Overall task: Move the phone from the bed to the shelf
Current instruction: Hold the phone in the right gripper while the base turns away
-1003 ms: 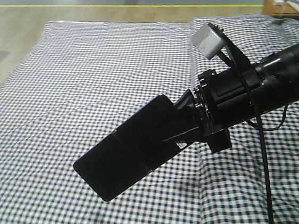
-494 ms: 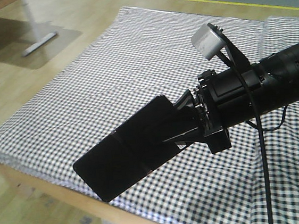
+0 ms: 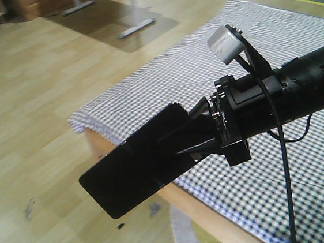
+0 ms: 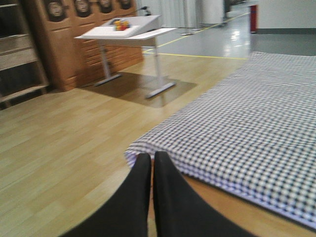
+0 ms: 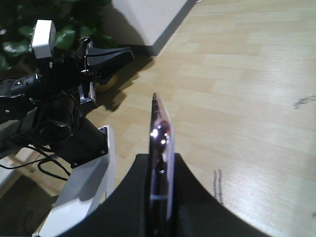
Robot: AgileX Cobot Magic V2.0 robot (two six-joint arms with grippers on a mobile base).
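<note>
The phone (image 3: 130,174), a glossy black slab, is held in the air by my right gripper (image 3: 173,144), which is shut on one end of it. It now hangs past the corner of the bed (image 3: 215,75), over the wooden floor. In the right wrist view the phone (image 5: 160,133) stands edge-on between the two fingers, its pinkish rim showing. My left gripper (image 4: 152,163) is shut with nothing in it, just off the bed's (image 4: 256,108) corner. Plank boards that look like the shelf (image 4: 19,54) show at the far left edge.
A white desk (image 4: 126,30) on metal legs stands on the wooden floor beyond the bed, with a brown wooden cabinet (image 4: 74,34) behind it. My left arm (image 5: 69,69), the white robot base (image 5: 84,190) and a green plant (image 5: 19,19) lie left of the phone.
The view has swung left: the bed has slid to the right and bare floor now lies under the phone. The right gripper still holds the phone the same way.
</note>
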